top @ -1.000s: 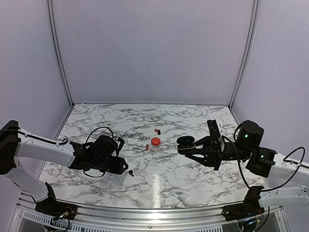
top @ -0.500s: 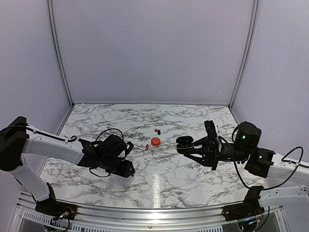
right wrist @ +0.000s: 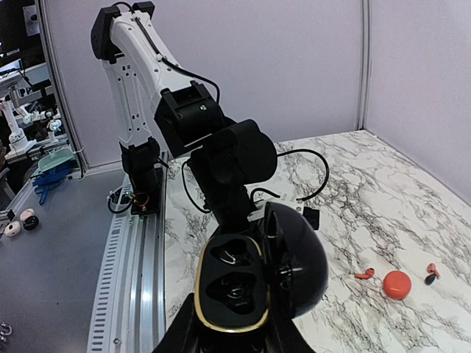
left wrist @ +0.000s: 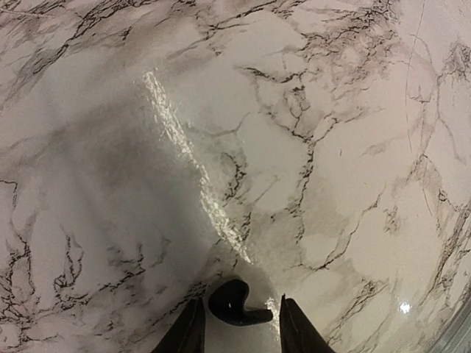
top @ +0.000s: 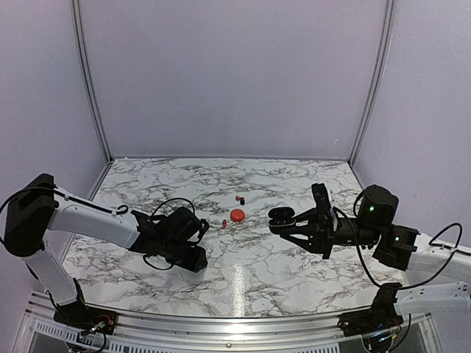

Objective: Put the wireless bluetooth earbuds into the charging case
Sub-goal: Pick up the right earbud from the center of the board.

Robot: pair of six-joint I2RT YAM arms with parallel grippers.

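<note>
Change since a second ago: the left arm has swung in toward the red case (top: 237, 214) and set its left tool (left wrist: 241, 300) down over the black earbud (left wrist: 229, 303). That bud has not shifted. The right arm has drawn slightly nearer the red case; nothing else on the counter (top: 294, 184) has moved.

Tool state: the left tool stands parted, one finger on each side of the black earbud, which lies flat on the counter. A sliver of counter shows on one side, so it is not yet gripped. The right tool (right wrist: 232, 337) is clenched on the black case (right wrist: 243, 283), held off the counter to the right of the red case, lid open and wells facing up.

Position: the black earbud lies well nearer the arms than the red case, to its left.

Handling (judgement): the bud is very light, rigid, glossy and rounded, so it is likely to squirt out or roll under a pinch. The best hold is across the fat body, leaving the stem free to seat in a well.

Count:
- Cases: two, one red and shut, one black and open.
- Red earbud (top: 224, 222): one just left of the red case.
- Far pair (top: 240, 199), just beyond the red case: apparently one red and one black, too small to be sure.
- Black earbud at the left tool: one.
</note>
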